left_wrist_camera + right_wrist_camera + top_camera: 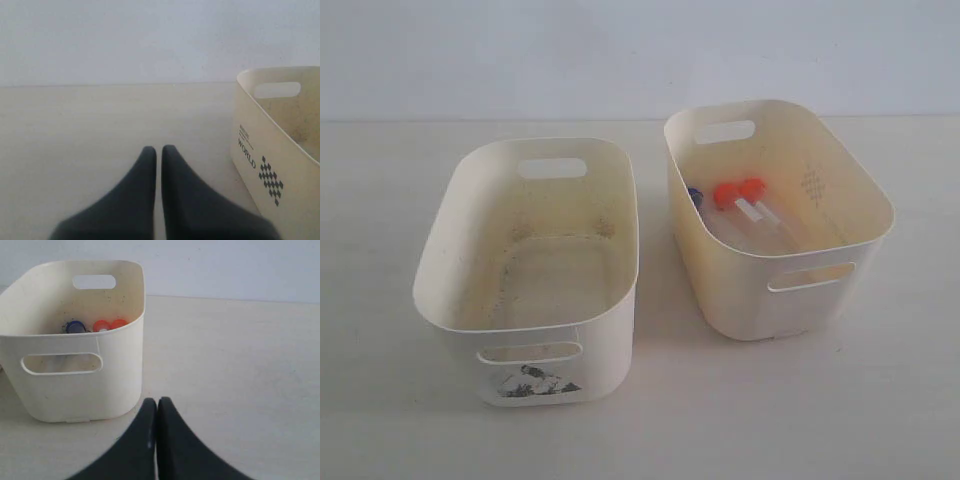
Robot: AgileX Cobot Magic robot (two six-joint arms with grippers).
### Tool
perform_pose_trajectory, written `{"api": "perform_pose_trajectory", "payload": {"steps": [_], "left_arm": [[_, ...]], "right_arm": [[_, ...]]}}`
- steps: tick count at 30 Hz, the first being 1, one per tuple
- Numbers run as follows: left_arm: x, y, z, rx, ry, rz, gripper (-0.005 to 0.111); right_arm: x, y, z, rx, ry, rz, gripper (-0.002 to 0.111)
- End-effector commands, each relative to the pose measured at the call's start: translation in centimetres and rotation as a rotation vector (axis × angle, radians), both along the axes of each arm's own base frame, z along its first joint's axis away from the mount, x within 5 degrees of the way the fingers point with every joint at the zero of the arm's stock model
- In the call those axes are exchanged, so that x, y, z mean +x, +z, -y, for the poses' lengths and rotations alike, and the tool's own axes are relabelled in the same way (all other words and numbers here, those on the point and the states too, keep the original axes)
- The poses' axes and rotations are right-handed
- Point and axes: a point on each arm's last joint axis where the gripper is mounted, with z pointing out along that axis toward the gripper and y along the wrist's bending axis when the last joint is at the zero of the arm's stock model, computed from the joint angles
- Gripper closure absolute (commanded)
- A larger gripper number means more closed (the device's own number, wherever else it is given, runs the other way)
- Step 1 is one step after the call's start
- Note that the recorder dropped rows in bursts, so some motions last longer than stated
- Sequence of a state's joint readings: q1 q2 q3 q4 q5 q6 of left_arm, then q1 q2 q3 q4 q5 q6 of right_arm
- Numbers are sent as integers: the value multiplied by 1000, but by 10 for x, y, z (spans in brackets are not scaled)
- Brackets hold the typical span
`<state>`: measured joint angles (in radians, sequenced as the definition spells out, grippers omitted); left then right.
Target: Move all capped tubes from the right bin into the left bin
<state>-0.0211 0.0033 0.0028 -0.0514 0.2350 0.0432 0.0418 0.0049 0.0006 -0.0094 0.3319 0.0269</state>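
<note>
While capped tubes lie in right bin, left fingers, right fingers closed.

You are viewing two bins: the left bin and the right bin. You are counting three capped tubes: two are carrying orange caps and one is carrying a blue cap. Each bin is showing two handle slots, four altogether. You are also seeing two grippers, the left gripper and the right gripper, and one table.
</note>
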Motion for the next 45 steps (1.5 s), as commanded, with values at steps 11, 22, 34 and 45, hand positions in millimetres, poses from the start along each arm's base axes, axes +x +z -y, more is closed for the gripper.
{"api": "perform_pose_trajectory", "payload": {"steps": [11,22,34,45], "left_arm": [[0,1,0,-9,3,9,102],[0,1,0,-9,3,9,102],[0,1,0,-9,3,9,102],[0,1,0,-9,3,9,102]], "right_arm": [[1,9,1,-142,19,110,109],[2,30,0,291,-22,324,109],[-18,95,5,80,-43,848,109],[18,178,-5,-137,69,212,109]]}}
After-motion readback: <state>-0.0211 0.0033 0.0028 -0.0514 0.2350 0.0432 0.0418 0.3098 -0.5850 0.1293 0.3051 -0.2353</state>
